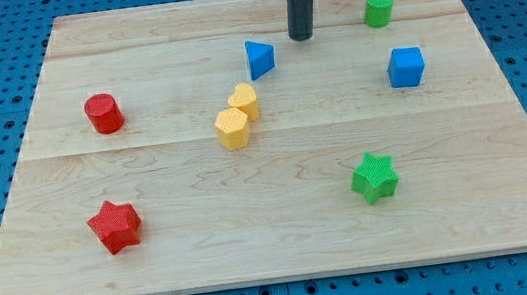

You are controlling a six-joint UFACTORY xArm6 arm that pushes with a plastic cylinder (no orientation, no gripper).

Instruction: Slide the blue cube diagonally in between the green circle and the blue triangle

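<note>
My tip (301, 36) holds nothing, sits btwn blue triangle (260, 58) & green circle (378, 8); blue cube (406, 67) untouched; risk: off-centre shove spins it into circle.

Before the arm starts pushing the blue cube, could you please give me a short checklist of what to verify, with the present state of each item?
1. My tip in view: ok, right of the blue triangle.
2. Tip behind the blue cube for the push: not ok, it stands up-left of it, apart.
3. Gap between green circle and blue triangle free of blocks: ok, only my tip there.
4. Diagonal path up-left from the cube clear: ok.
5. Green star and yellow blocks out of the way: ok.
</note>
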